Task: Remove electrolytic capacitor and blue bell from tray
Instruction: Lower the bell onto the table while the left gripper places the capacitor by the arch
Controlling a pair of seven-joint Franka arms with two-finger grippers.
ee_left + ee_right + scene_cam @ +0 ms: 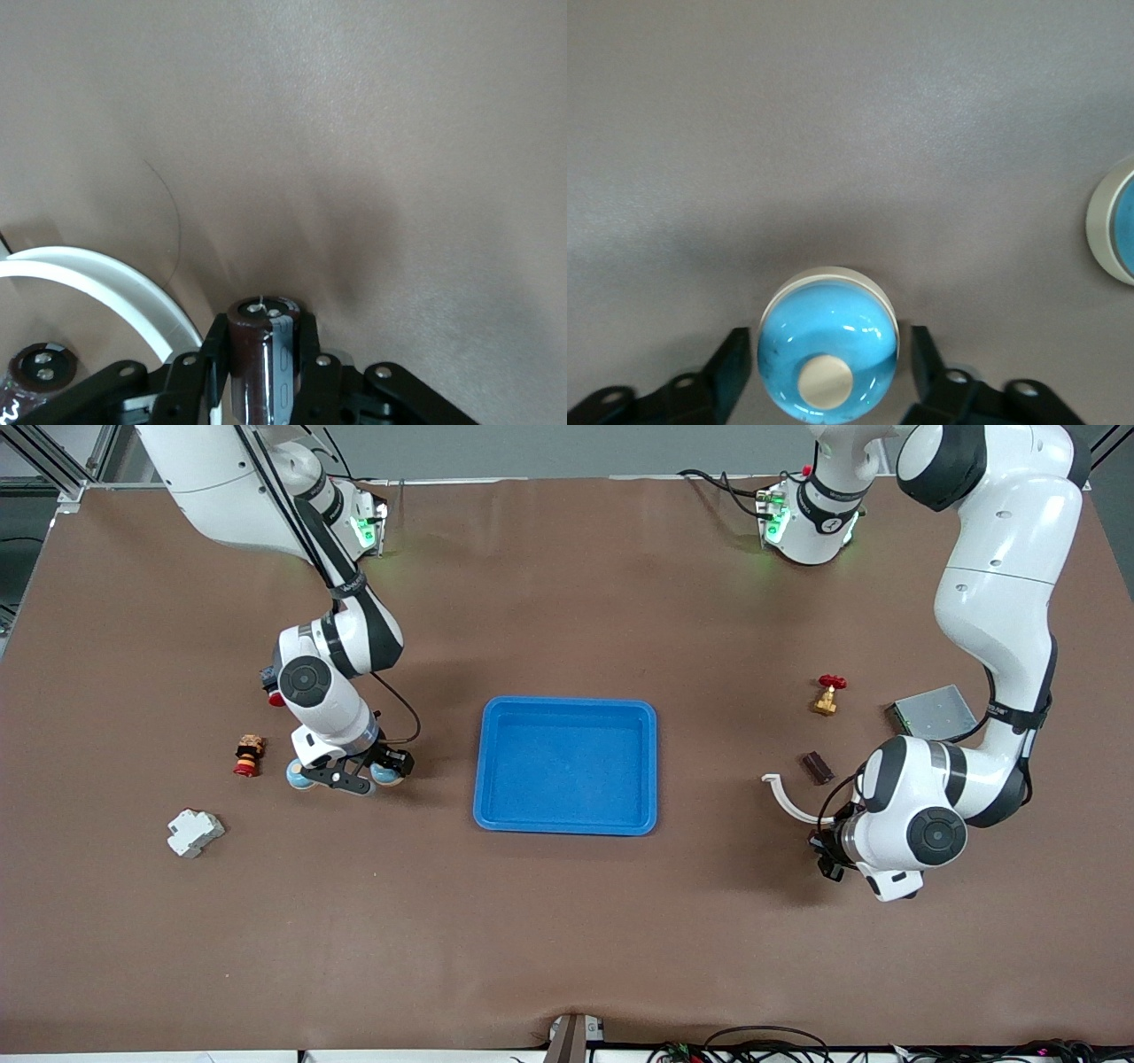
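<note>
While the blue tray (567, 766) sits at the table's centre, the right gripper (344, 776) stands low toward the right arm's end, its fingers (731, 372) spread wide on either side of a blue bell (828, 345) without touching it; a second bell (1114, 221) rests nearby. Toward the left arm's end, the left gripper (266, 372) clamps an upright brown capacitor (263, 359) beside a white curved strip (788, 797), with another capacitor (35, 376) just beside it.
</note>
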